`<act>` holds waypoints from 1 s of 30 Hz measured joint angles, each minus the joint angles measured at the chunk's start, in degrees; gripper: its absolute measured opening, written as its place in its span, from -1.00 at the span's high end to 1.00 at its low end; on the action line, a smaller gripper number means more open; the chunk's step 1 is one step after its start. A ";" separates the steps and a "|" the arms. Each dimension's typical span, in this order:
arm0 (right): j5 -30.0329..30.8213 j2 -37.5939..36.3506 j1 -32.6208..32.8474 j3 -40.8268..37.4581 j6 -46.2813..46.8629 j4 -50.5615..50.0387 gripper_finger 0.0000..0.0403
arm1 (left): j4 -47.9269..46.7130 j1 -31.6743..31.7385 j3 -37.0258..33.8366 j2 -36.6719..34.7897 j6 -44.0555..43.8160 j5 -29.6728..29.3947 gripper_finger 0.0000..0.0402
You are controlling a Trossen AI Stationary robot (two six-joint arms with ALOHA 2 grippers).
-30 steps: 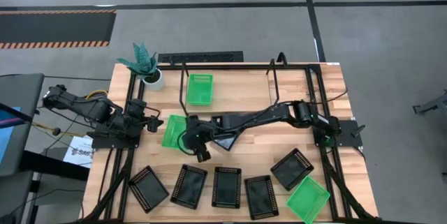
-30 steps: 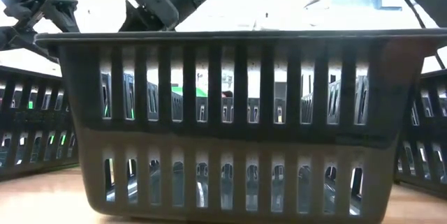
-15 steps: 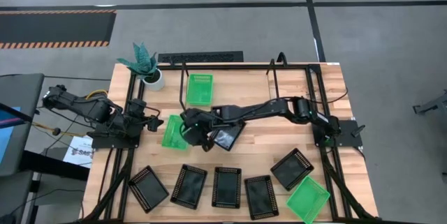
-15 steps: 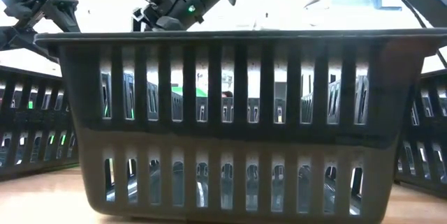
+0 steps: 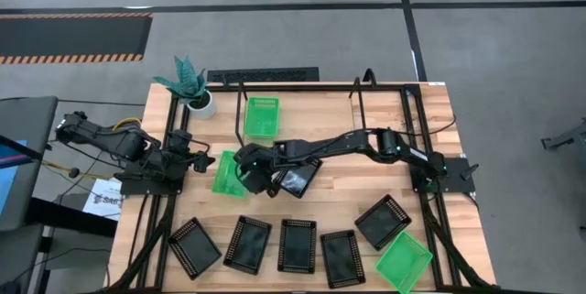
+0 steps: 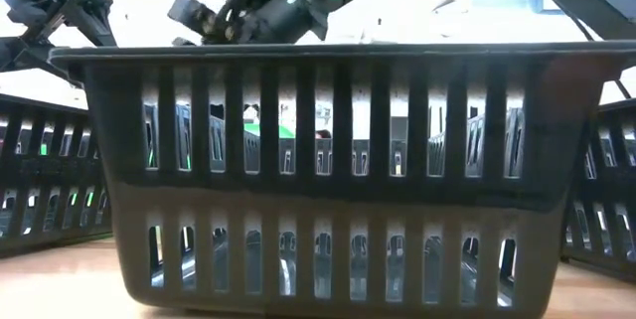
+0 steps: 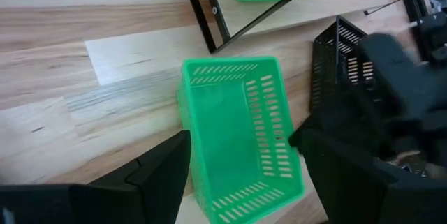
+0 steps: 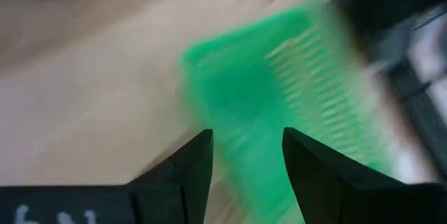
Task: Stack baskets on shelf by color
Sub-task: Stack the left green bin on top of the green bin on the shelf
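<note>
A green basket [image 5: 226, 173] lies on the table left of centre, and also shows in the left wrist view [image 7: 237, 140]. My right gripper [image 5: 247, 171] is open over its right side, with the basket blurred ahead of the fingers [image 8: 279, 91]. My left gripper [image 5: 198, 157] is open at the basket's left. A second green basket [image 5: 262, 117] sits inside the black tube shelf [image 5: 361, 102]. A black basket [image 5: 298, 180] lies under my right arm. Several black baskets [image 5: 297, 245] and a third green one [image 5: 404, 262] lie along the near edge.
A potted plant [image 5: 189, 88] stands at the far left corner. In the low view a black basket [image 6: 328, 170] fills the frame, and both grippers show above its rim. Bare wood lies right of the shelf and at mid table.
My right gripper has gone toward the table's far and left edges, from beside the black basket to over the green basket, and has turned about as it went. The baskets have stayed where they were.
</note>
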 joint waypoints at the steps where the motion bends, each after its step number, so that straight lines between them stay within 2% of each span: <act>1: 1.47 0.06 0.24 -0.14 -0.47 -0.98 0.03 | 0.08 0.00 0.00 -0.01 -0.07 -0.01 -0.30; 3: 2.50 0.98 0.39 0.12 -1.22 1.13 0.03 | 0.09 0.00 0.00 -0.02 -0.09 -0.04 -0.30; 13: 4.67 1.33 0.29 -0.02 -2.40 -1.79 0.14 | 0.33 0.00 0.00 -0.02 -0.24 -0.04 -0.30; 18: 5.19 1.33 0.69 -0.02 -2.40 -3.71 0.38 | 0.31 0.00 0.00 0.00 -0.15 -0.07 -0.30; 27: 11.18 1.31 2.85 0.01 -2.44 -4.08 0.92 | 0.29 0.00 0.00 -0.02 -0.07 -0.07 -0.30; 30: 12.43 0.87 4.18 0.07 -2.12 -4.11 0.94 | 0.29 0.00 0.00 -0.02 -0.04 -0.07 -0.30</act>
